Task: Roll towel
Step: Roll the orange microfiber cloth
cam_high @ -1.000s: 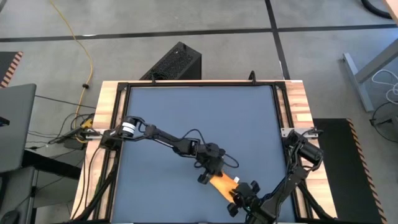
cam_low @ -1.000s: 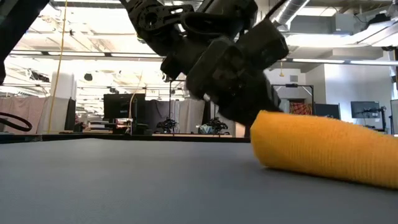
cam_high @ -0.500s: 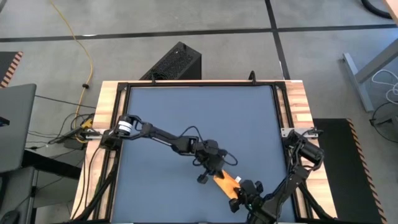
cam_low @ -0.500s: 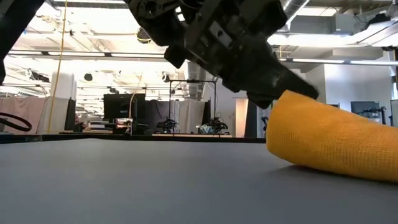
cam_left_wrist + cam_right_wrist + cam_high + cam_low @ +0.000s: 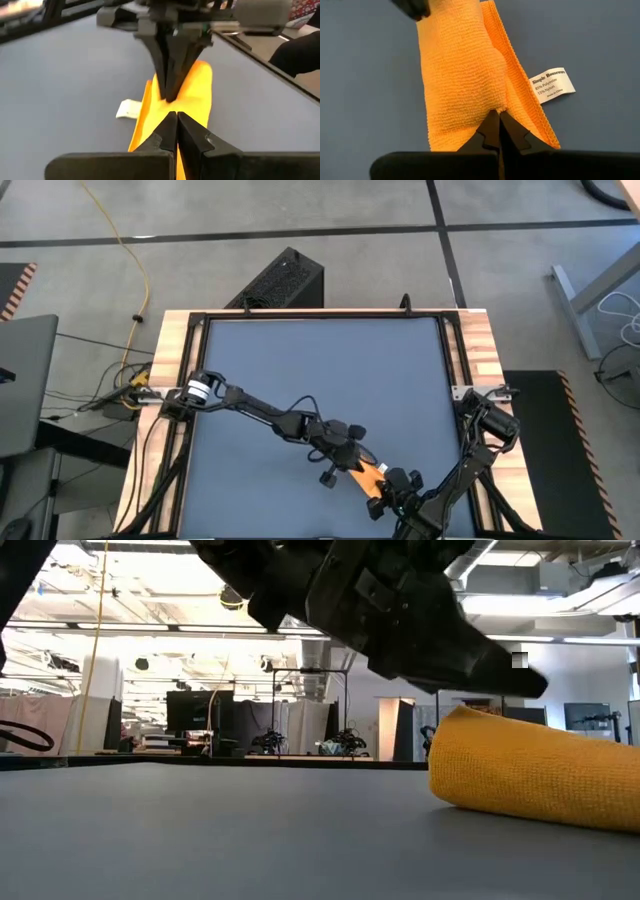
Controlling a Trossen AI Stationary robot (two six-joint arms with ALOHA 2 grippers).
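Right wrist view: right gripper (image 5: 496,116) pinches the towel (image 5: 460,75), anchoring one end. Left gripper (image 5: 176,117), fingers together, is raised over the towel.

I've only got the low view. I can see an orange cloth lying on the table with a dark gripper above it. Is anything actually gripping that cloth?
Observer: Yes. The right wrist view shows the right gripper shut, pinching a pucker of the yellow-orange soft cloth towel.
Operator: And the other arm?
Observer: The left gripper is shut too, with its tips over the towel and facing the right gripper. I cannot tell whether it holds any cloth.
Operator: Is a tag showing?
Observer: Yes, a small white tag sticks out from the towel's edge and lies flat on the dark blue tabletop.
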